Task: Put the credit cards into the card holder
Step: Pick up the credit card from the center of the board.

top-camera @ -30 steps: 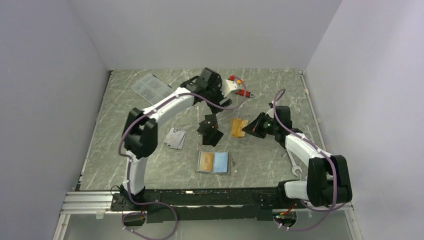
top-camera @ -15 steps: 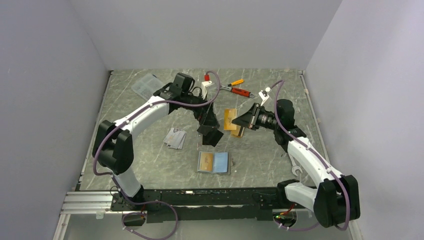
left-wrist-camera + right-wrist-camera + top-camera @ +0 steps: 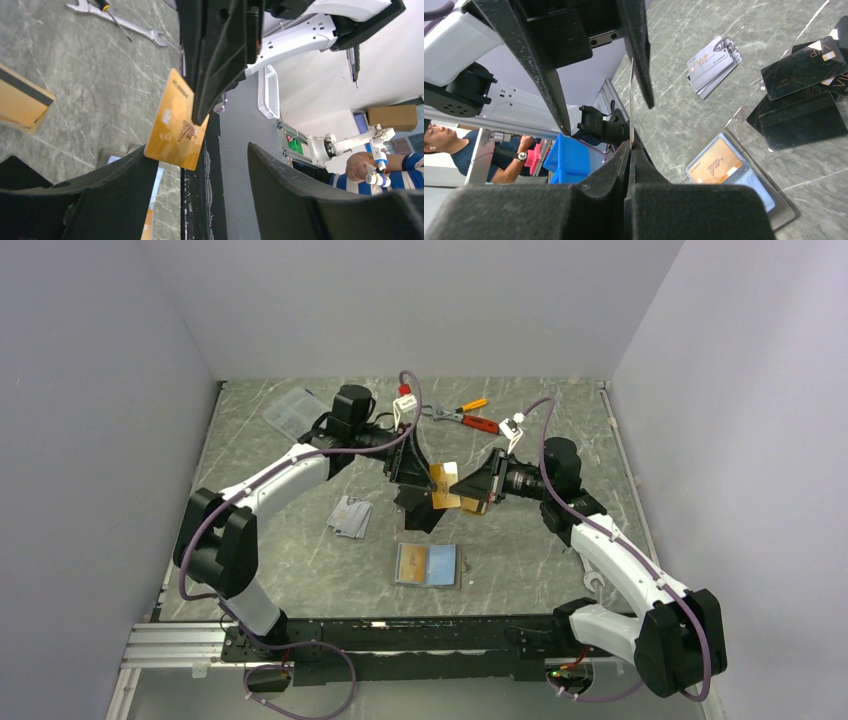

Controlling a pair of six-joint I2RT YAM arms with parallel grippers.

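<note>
Right fingers pinch gold card between left fingers.

— What's my right pincer holding?
— I see it clamped on a card, edge-on, between the left pincer's spread jaws. On the surface: grey cards, black cards, open holder showing a gold card.

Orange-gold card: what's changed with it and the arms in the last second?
The right end effector lifted one orange-gold card off its stack and carried it left. The left end effector swung in from the far side, open toward the card. The card holder, black cards and silvery cards stayed put.
</note>
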